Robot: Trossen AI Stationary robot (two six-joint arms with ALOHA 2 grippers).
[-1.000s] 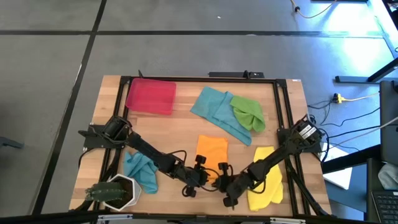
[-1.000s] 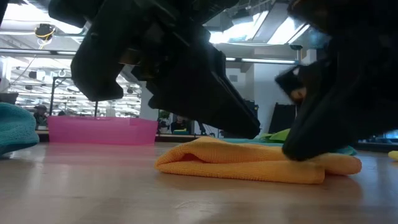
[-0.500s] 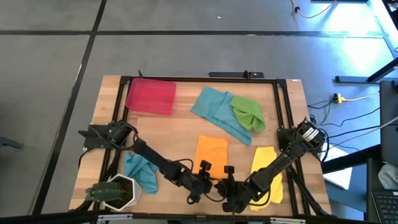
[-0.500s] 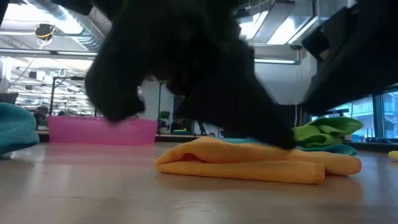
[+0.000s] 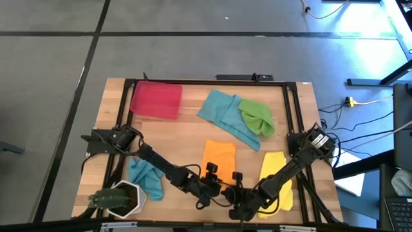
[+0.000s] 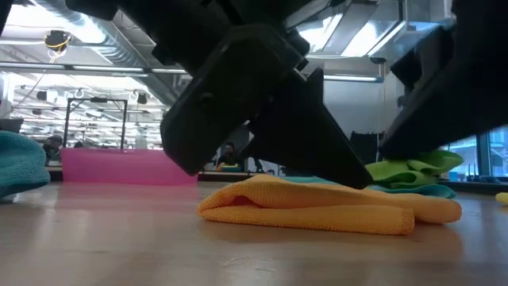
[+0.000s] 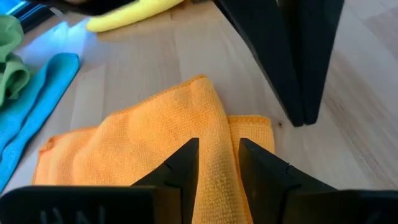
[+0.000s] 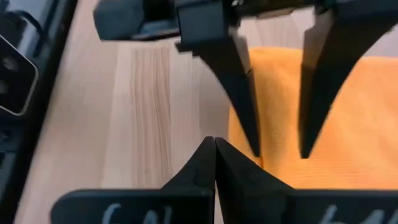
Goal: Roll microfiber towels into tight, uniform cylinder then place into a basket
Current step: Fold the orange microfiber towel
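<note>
both arms are working the near end of the orange towel [image 5: 219, 158], which is lying folded flat mid-counter [image 5: 187, 132], near edge doubled over into a soft rounded lip [image 6: 317, 210].

left gripper [image 7: 216, 163] is sitting at that near edge with fingers part-spread, straddling a raised ridge of the cloth; can't tell whether it's actually pinching it or just resting over it. right gripper [image 8: 214, 163] is pressed fully together, holding nothing, tip hovering over bare wood just beside the towel's edge, facing the left gripper.

handling, my read: microfiber is looking light, limp, grippy rather than slippery, not fragile. it's going to bunch and slump instead of holding a shape, and layers will be dragging each other, so a one-point pinch probably skews the roll. better to be taking the doubled near edge at two spots across its width, one gripper each, and rolling away evenly while keeping tension so the cylinder stays tight.

red basket [image 5: 156, 100] is sitting at the far left corner, well apart from the orange towel, nothing rolled in it. other cloths: teal towel [image 5: 222, 115] with green towel [image 5: 256, 116] overlapping it at far right, yellow towel [image 5: 275, 183] under the right arm, second teal towel [image 5: 145, 177] beside the white plant pot [image 5: 121, 200]. none rolled yet.
</note>
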